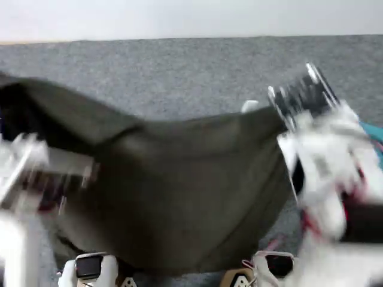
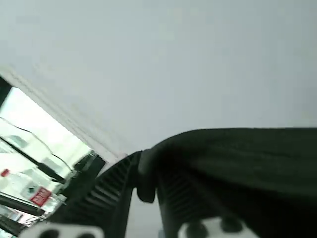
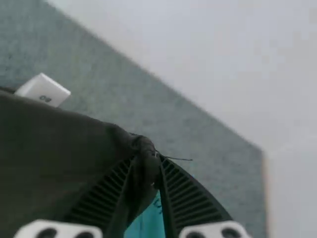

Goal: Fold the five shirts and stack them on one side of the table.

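Shirt (image 1: pixel 179 179), dark olive, hangs lifted over the grey table (image 1: pixel 179 72), stretched from your left gripper (image 2: pixel 147 173), whose jaws pinch tight on one edge, across to your right gripper (image 3: pixel 147 166), clamped likewise on a bunched corner. Just beside the right gripper lies a teal cloth (image 1: pixel 372 136), perhaps another shirt. By my judgement you're mid-fold on one, with most of the five left to do.

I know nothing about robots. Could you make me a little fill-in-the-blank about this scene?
The left end effector and right end effector hold the same dark shirt, so it is gripped at ____ points.
The table under it is ____ in colour.
The shirt's small tag is ____ in colour.
Answers: two; grey; white.
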Tool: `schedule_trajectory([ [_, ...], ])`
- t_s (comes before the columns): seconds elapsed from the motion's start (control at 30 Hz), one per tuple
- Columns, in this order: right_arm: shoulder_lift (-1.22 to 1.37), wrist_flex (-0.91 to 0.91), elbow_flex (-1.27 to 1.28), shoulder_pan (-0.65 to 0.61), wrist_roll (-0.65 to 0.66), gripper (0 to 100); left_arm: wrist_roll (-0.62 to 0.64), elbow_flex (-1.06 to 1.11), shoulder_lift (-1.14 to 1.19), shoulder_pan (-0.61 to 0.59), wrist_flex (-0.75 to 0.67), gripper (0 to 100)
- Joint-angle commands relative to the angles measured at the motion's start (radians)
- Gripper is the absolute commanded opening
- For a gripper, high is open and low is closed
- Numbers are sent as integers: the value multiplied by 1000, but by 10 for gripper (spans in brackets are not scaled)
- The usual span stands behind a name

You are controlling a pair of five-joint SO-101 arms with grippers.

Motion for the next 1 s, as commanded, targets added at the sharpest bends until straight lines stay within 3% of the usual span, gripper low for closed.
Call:
schedule_trajectory([
  [0.0, 88, -182, 195, -47, 3, 10, -95, 225, 115, 8, -49, 5],
  [0.2, 311, -651, 454, -96, 3, 10, -103, 470, 400, 6, -370, 5],
  [0.4, 613, -978, 371, -90, 5, 10, -103, 426, 750, 6, -712, 5],
  [0.63, 914, -1099, 14, -90, 11, 10, -101, 117, 1030, 9, -884, 5],
  [0.97, 1227, -1055, -454, -90, 40, 10, -101, -360, 1346, 38, -1005, 5],
])
